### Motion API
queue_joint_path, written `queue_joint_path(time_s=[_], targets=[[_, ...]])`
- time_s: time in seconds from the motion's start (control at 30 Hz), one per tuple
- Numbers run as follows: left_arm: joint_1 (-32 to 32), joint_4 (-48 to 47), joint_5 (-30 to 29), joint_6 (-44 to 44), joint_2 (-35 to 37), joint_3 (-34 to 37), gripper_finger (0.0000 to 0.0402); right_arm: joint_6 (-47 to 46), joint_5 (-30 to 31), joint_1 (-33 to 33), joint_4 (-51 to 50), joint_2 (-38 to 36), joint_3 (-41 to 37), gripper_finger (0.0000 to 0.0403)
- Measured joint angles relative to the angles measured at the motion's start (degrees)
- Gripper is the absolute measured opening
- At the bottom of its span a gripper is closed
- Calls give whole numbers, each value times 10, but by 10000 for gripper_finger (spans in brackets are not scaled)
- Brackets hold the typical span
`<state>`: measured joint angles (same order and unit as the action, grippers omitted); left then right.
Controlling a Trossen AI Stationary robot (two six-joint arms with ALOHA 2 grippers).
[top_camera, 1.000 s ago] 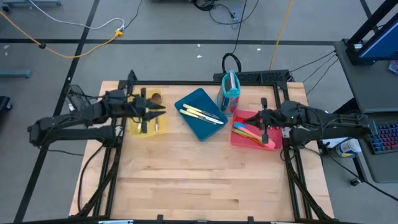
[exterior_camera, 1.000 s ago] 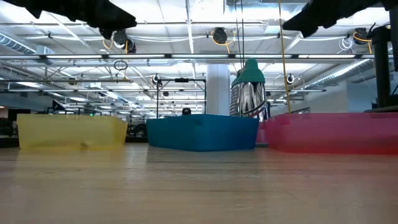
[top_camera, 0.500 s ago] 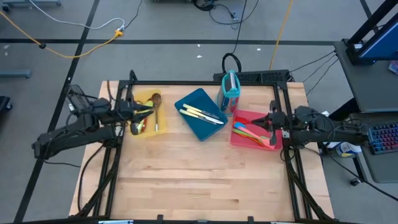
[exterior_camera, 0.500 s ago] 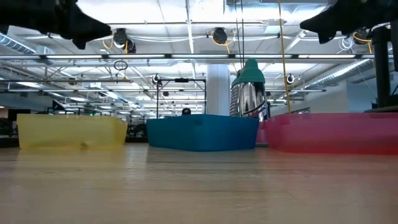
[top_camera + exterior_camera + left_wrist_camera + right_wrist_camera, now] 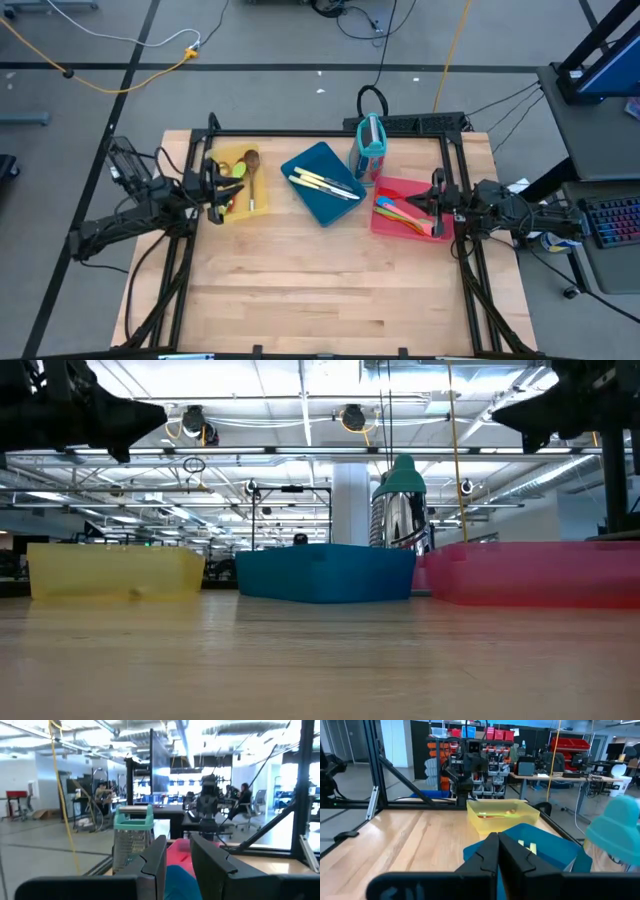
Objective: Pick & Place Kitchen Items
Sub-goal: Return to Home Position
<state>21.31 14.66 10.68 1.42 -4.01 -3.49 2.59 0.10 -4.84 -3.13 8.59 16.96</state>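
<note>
Left hand (image 5: 218, 190) hovered over the outer edge of the yellow tray (image 5: 262, 200), its fingers a narrow slot apart and holding nothing. The right hand (image 5: 432, 197) hung at the outer edge of the red tray (image 5: 405, 183), fingers pressed together, also empty.

All the utensils in view lay in trays on the bench (image 5: 320, 280): a wooden spoon (image 5: 248, 165) in the yellow tray, cream-handled knives (image 5: 322, 183) in the blue tray (image 5: 318, 158), and coloured spatulas (image 5: 400, 213) in the red one.

These pieces looked light, stiff and slim. Their smooth handles would likely slip (the metal ones especially), so a pinch across mid-handle seemed safest.

From bench height the tray walls hid everything inside. From above, the left hand covered part of the yellow tray, and the overlapping spatulas could not be counted.
</note>
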Motion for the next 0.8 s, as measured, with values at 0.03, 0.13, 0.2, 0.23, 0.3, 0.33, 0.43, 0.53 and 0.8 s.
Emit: queue_joint_path(time_s=[0.03,0.13,0.2,0.23,0.3,0.33,0.43,0.53,0.8], targets=[[-3,15,0,-1,0,10,90,0,0,0,7,-5,-11,0],[-12,29,0,-4,0,27,90,-10,0,0,35,-20,-43,0],[-19,22,-1,-4,0,29,90,-19,0,0,51,-29,-62,0],[-22,16,-1,-4,0,29,90,-21,0,0,52,-33,-70,0],[-28,13,-1,-4,-1,29,90,-24,1,0,53,-41,-85,0],[-31,14,-2,-4,-1,29,90,-24,1,0,53,-45,-92,0],[-39,12,-2,-3,-1,29,90,-24,8,0,53,-56,-108,0],[-44,-8,-2,-10,-1,29,90,-24,32,0,59,-68,-121,0],[-46,-94,-2,24,-1,29,90,-25,43,0,60,-77,-133,0]])
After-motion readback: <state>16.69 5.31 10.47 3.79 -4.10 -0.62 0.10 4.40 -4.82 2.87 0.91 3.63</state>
